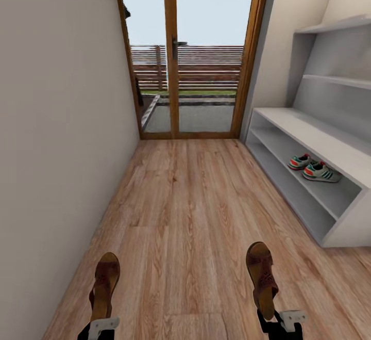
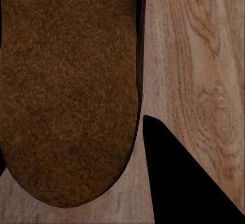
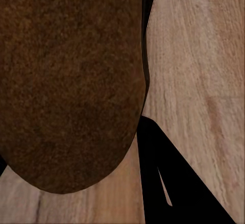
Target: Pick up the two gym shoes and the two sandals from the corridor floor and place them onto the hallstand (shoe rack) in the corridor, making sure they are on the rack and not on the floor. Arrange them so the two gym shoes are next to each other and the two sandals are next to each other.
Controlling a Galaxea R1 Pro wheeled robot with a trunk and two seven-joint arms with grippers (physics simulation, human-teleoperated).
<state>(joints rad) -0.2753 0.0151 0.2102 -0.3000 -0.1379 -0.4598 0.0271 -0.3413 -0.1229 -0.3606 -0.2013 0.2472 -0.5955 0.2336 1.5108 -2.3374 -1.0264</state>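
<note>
The robot faced down the corridor with a sandal in each hand. The left hand (image 1: 100,328) was clamped on the left sandal (image 1: 104,284), and the right hand (image 1: 281,323) was clamped on the right sandal (image 1: 261,277). Both sandals had their long axes pointing away toward the far glass door (image 1: 188,51), above the corridor floor (image 1: 190,211). The hallstand (image 1: 309,139) stood ahead on the right, so the right hand was nearer to it. The two gym shoes (image 1: 314,168) sat side by side on its lower shelf. No brand or writing could be read.
</note>
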